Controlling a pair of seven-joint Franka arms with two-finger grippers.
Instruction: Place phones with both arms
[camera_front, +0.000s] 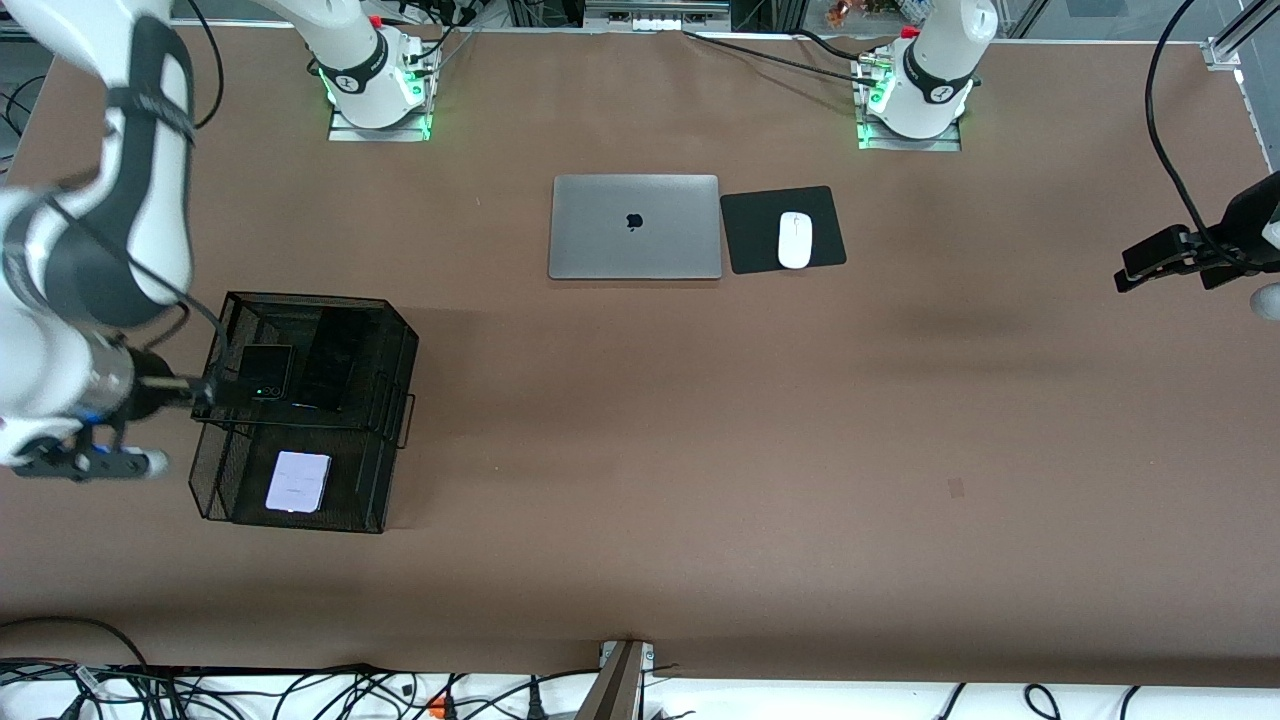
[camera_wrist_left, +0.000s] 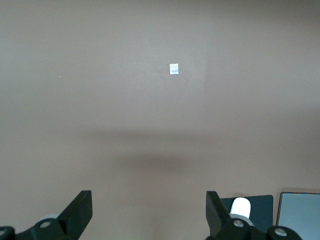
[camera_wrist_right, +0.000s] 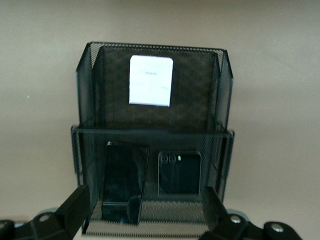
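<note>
In the mesh rack (camera_front: 392, 345), three phones (camera_wrist_right: 150, 80).

Take the table (camera_front: 640, 560) as a clock dial seen from the front camera, with 12 at the arm bases. A black mesh rack (camera_front: 400, 345) stands at 9 o'clock, the tallest obstacle. Its upper shelf is taken up by a long black phone (camera_front: 330, 370) and a folded black phone (camera_front: 266, 372) side by side. Its lower tray holds a pale phone (camera_front: 298, 482) with bare mesh around it. The right gripper (camera_wrist_right: 145, 212), jaws spread, crowds the rack's 9 o'clock side. At 12 lies a closed laptop (camera_front: 634, 226), and at 1 a mouse (camera_front: 795, 240) sits on a black pad (camera_front: 750, 250); all three are low. The left gripper (camera_wrist_left: 149, 215), jaws spread, hangs over bare table at 3. From the centre round through 4 to 7, the brown surface is open.
</note>
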